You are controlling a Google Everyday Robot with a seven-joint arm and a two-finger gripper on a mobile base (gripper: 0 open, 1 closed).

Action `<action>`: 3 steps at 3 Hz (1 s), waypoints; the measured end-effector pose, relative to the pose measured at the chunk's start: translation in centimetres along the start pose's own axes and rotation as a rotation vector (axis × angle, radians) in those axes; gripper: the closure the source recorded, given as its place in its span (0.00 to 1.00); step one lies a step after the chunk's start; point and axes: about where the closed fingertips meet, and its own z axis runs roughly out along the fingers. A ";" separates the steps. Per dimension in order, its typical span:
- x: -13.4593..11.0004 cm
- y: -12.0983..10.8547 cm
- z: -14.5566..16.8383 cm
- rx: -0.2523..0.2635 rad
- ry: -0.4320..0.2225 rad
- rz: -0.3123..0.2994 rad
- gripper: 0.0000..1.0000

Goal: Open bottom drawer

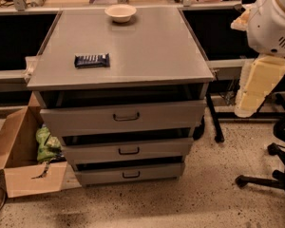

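Hanging at the right edge of the view, my gripper (247, 106) shows as a pale yellowish piece below the white casing of my arm (275, 18), tilted down and to the left. It is released, not clenched. In the view it sits off the upper right corner of the cabinet (147, 46) and touches no part of it.

The bottom drawer (99, 175) lies well apart from my gripper, down and to the left. It is the lowest of the cabinet's three grey fronts, just above the speckled floor (204, 203). Its small dark loop handle (131, 175) sits at the middle of the shallow front. A dark gap runs along above that front, beneath the middle drawer (95, 152). The tall-fronted top drawer (80, 118) comes closest to my gripper.

On the cabinet's top a dark snack bar (91, 60) lies towards the left front and a pale bowl (120, 13) stands at the back. An open cardboard box (33, 177) with a green bag (46, 144) in it stands against the cabinet's left side, beside the lower drawers. A black chair base (270, 177) stands on the floor at the right.
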 end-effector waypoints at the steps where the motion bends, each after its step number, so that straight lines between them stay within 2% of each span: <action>1: 0.0 0.0 0.0 0.000 0.000 0.000 0.00; 2: -1.1 0.9 4.2 -0.076 -0.032 -0.025 0.00; 3: -3.0 3.5 9.6 -0.157 -0.082 -0.070 0.00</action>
